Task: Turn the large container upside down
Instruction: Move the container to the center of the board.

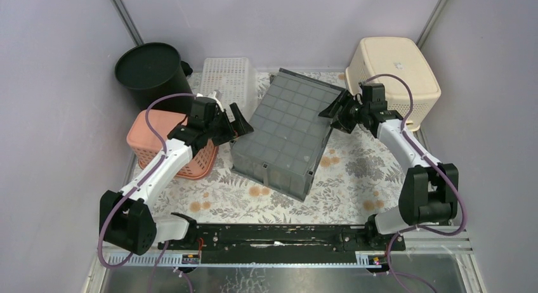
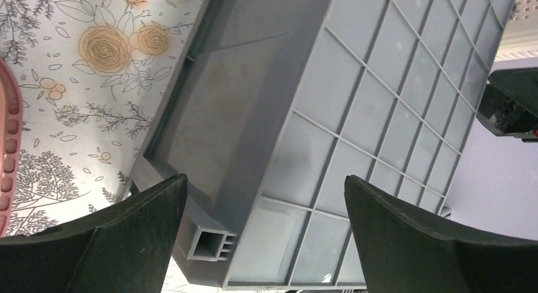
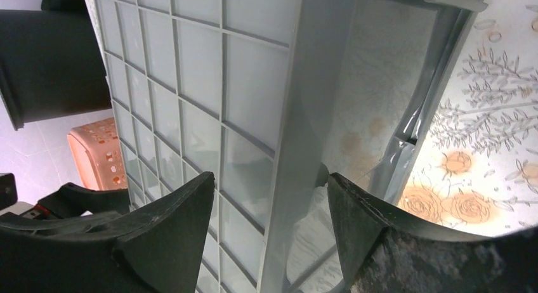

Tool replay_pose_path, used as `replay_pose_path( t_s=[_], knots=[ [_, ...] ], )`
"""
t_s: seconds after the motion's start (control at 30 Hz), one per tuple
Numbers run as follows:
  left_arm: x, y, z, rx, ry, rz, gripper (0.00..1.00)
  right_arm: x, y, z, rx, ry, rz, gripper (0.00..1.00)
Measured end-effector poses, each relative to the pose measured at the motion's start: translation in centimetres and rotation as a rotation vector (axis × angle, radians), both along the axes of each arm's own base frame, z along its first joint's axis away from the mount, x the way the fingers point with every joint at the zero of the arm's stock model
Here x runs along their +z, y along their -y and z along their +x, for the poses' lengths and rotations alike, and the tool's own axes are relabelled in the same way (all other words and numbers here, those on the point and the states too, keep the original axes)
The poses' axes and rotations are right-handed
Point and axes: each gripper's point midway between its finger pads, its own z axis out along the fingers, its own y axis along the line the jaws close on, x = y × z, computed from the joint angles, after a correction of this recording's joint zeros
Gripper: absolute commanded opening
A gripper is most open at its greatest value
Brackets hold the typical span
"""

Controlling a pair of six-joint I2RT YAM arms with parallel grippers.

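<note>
Right gripper (image 3: pixel 269 179) astride large container (image 3: pixel 190 84) edge, left gripper (image 2: pixel 264 177) agape

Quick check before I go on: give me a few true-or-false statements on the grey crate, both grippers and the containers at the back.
1. The grey crate has its ribbed underside facing up. True.
2. The left gripper is clamped on the crate. False: its jaws stand wide open at the crate's left edge.
3. The right gripper has one finger on each side of the crate's edge. True.
4. The black bucket stands at the far right corner. False: it is at the far left; the cream basket is at the far right.
</note>
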Motion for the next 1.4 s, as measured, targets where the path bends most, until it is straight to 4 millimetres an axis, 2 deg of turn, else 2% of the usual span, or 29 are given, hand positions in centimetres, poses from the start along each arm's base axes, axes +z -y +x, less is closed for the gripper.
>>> replay_pose_path(
  t_s=[0.13, 0.4, 0.63, 0.83, 1.17, 1.27, 1.4],
  knots=[
    [0.2, 0.8, -0.2, -0.015, 0.006, -0.014, 1.0, 0.4, -0.3, 1.5, -0.004, 0.01, 0.01, 0.72],
    [0.2, 3.7, -0.9, -0.082, 0.022, -0.027, 1.0, 1.2, -0.3, 5.0, -0.017, 0.042, 0.016, 0.72],
    [-2.4, 4.9, 0.1, -0.101, -0.03, -0.018, 1.0, 1.1, -0.3, 7.8, -0.032, 0.051, 0.037, 0.72],
    [-2.4, 5.9, 1.8, -0.104, -0.039, -0.026, 1.0, 1.0, -0.4, 10.1, -0.044, 0.058, 0.059, 0.72],
    [-2.5, 7.3, 4.7, -0.11, -0.044, -0.026, 1.0, 1.2, 0.4, 12.4, -0.068, 0.074, 0.076, 0.72],
    [-2.5, 7.7, 5.3, -0.115, -0.042, -0.027, 1.0, 1.7, 0.8, 12.8, -0.082, 0.084, 0.082, 0.72],
    [-2.5, 8.9, 7.5, -0.128, -0.033, -0.029, 1.0, 2.6, 1.2, 13.8, -0.094, 0.108, 0.099, 0.72]
  ],
)
